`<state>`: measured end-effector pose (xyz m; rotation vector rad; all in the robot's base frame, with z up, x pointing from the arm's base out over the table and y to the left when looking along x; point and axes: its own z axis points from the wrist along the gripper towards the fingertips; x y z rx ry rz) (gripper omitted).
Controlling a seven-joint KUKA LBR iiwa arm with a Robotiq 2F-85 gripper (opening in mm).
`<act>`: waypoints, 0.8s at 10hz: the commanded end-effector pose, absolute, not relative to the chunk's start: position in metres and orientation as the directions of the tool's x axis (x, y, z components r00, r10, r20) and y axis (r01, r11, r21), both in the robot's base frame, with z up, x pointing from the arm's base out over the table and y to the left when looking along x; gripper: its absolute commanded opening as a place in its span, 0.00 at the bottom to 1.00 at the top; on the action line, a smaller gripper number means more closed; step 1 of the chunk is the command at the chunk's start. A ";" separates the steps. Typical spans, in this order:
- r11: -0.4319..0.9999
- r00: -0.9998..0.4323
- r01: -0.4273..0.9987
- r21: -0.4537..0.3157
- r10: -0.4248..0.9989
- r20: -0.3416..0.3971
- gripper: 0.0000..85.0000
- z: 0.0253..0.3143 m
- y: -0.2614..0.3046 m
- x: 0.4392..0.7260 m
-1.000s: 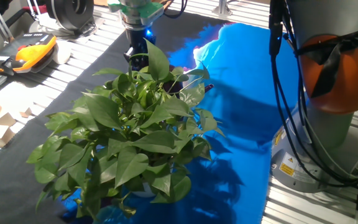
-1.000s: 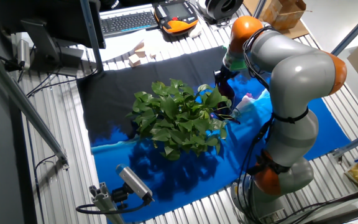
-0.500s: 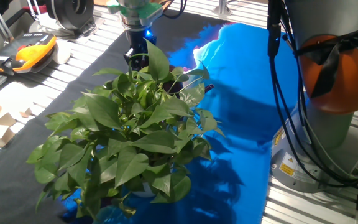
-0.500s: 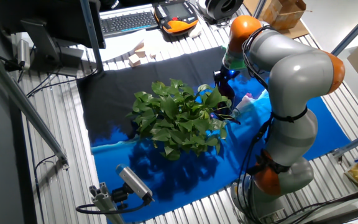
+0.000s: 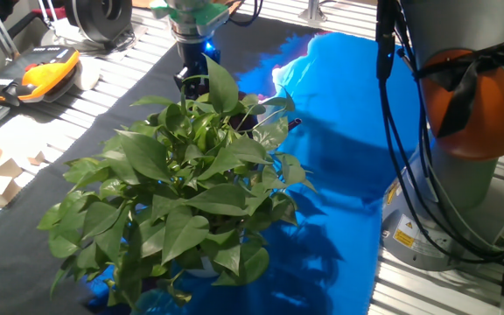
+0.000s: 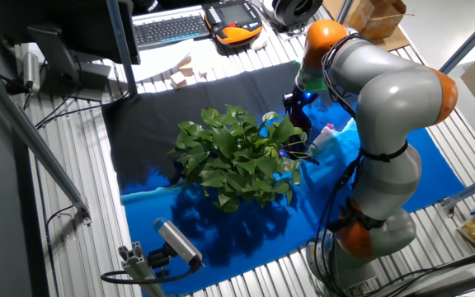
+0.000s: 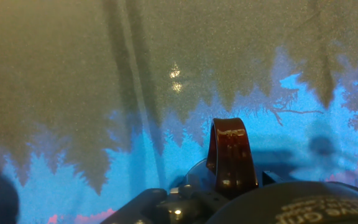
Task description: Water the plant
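A: Has anything changed in the last second?

B: Almost nothing. The arm shifts only a hair, so the tool (image 5: 192, 66) holds its place at twelve o'clock of the plant (image 5: 178, 188). I judge this a pause, with the watering either under way or about to start.

A: What is the tool holding?

B: The hand view shows a maroon cup handle (image 7: 231, 155) close against it. How far apart the jaws stand, I cannot tell.

A: And the plant?

B: Large and bushy, with glossy, pointed green leaves. It sits mid-desk, where black cloth (image 5: 77, 131) meets blue cloth (image 5: 339, 131).
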<state>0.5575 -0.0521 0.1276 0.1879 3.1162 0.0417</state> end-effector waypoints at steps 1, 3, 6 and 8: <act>0.992 -0.993 0.120 0.028 0.120 -0.018 0.60 0.127 -0.052 0.557; 0.993 -0.993 0.118 0.026 0.119 -0.017 0.60 0.127 -0.051 0.555; 0.993 -0.994 0.112 0.029 0.113 -0.012 0.40 0.130 -0.050 0.553; 0.993 -0.993 0.114 0.029 0.114 -0.014 0.40 0.129 -0.048 0.552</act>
